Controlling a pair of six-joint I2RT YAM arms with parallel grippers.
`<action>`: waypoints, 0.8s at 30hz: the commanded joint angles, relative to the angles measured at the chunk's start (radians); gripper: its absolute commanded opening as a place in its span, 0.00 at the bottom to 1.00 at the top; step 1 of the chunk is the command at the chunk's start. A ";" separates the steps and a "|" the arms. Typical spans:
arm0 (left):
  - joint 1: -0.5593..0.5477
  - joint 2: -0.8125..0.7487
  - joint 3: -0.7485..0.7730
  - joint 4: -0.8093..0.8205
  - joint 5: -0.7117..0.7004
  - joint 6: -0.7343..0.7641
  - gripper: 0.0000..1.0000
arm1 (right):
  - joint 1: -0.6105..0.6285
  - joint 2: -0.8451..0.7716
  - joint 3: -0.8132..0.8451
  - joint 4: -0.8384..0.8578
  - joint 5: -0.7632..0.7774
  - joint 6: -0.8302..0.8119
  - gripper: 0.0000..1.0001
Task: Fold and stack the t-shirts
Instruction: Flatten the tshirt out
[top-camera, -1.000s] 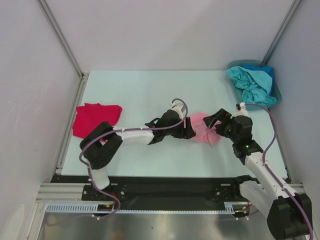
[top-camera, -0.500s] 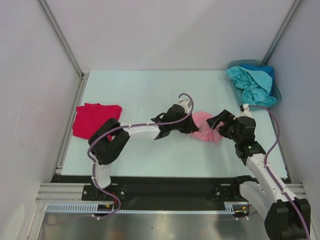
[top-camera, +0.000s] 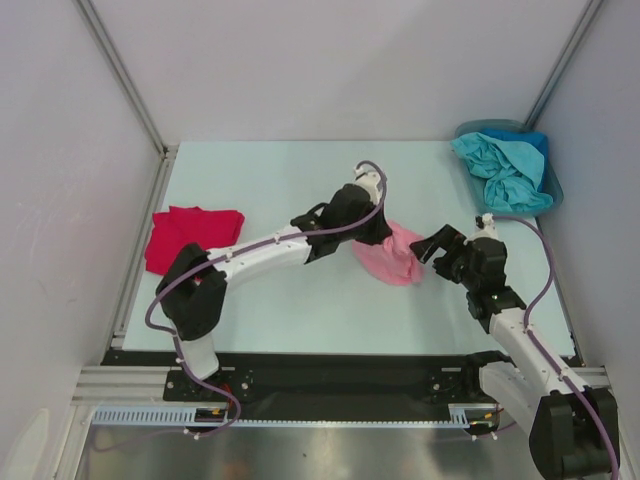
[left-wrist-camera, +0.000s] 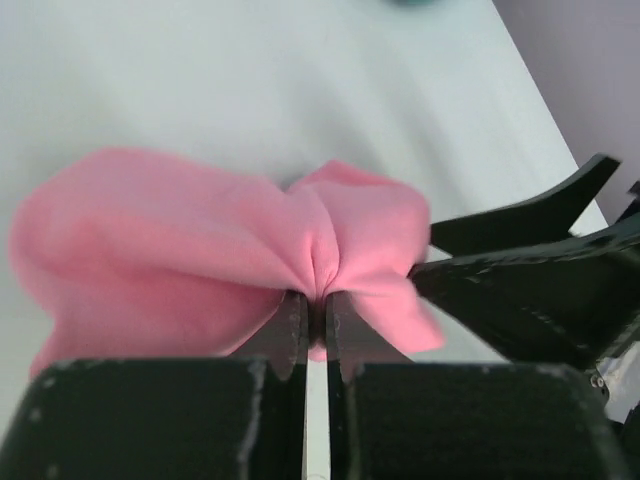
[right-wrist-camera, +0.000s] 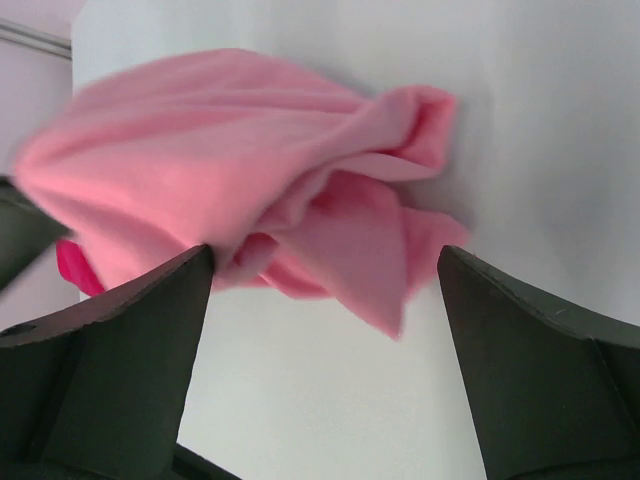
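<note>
Pinching the crumpled pink t-shirt (left-wrist-camera: 180, 230), the left gripper (left-wrist-camera: 315, 300) is clamped on it; the right gripper (right-wrist-camera: 325, 260) beside it stands wide apart. Folding seems hardly begun.

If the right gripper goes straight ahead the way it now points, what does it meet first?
The pink shirt. It sits directly ahead of the right gripper, whose jaws are open, and is pinched by the left gripper. How near it is, the views do not show clearly.
</note>
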 joint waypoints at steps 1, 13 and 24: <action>0.010 -0.097 0.238 -0.115 -0.114 0.143 0.00 | -0.001 0.001 -0.001 0.062 -0.014 0.016 1.00; 0.084 -0.017 0.569 -0.352 -0.109 0.210 0.03 | -0.004 -0.013 0.002 0.053 -0.022 0.016 1.00; 0.029 -0.234 0.126 -0.197 -0.109 0.075 0.00 | -0.004 0.002 0.002 0.066 -0.020 0.015 1.00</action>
